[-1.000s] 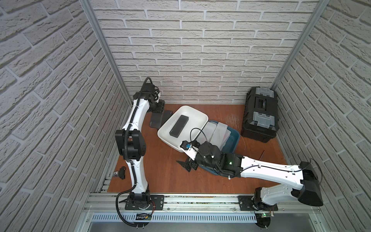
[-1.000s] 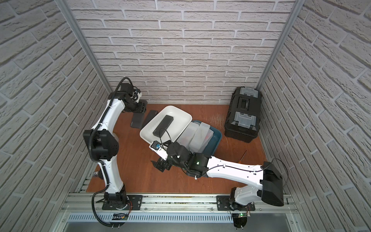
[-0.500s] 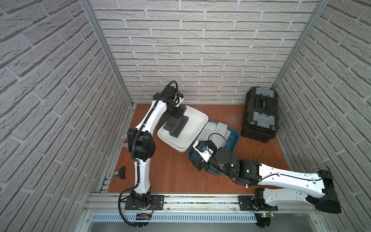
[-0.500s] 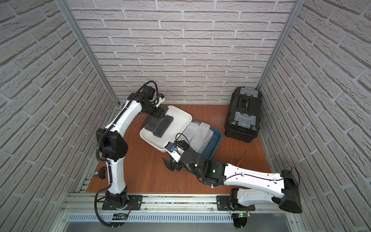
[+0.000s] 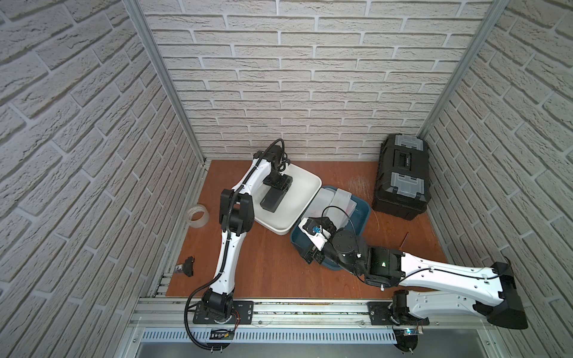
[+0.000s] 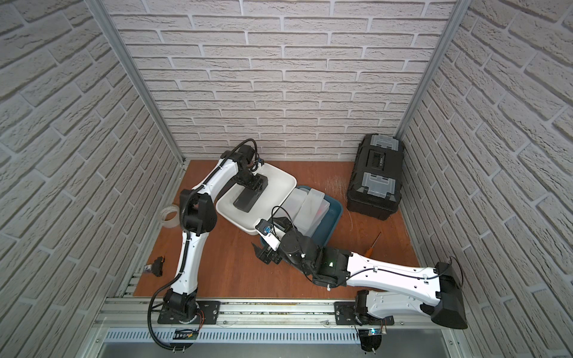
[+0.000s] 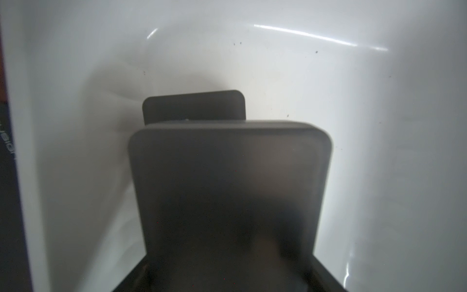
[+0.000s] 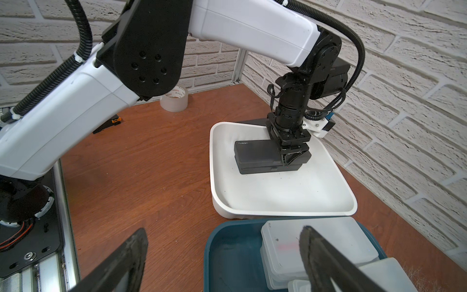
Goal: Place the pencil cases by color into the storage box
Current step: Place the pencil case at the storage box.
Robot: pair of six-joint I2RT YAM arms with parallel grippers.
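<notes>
Left gripper (image 8: 293,158) gripping black case (image 8: 255,150) atop second case (image 8: 257,170) in white tray (image 8: 278,212); right gripper (image 8: 223,233) agape, empty; frosted cases (image 8: 316,242) in blue bin (image 8: 227,255) beside tray; seemingly near done.

Two trays (image 8: 278,194), three black pencil cases (image 8: 255,151), at least three frosted cases (image 8: 328,235), one tape roll (image 5: 198,213), one toolbox (image 5: 401,176).
</notes>
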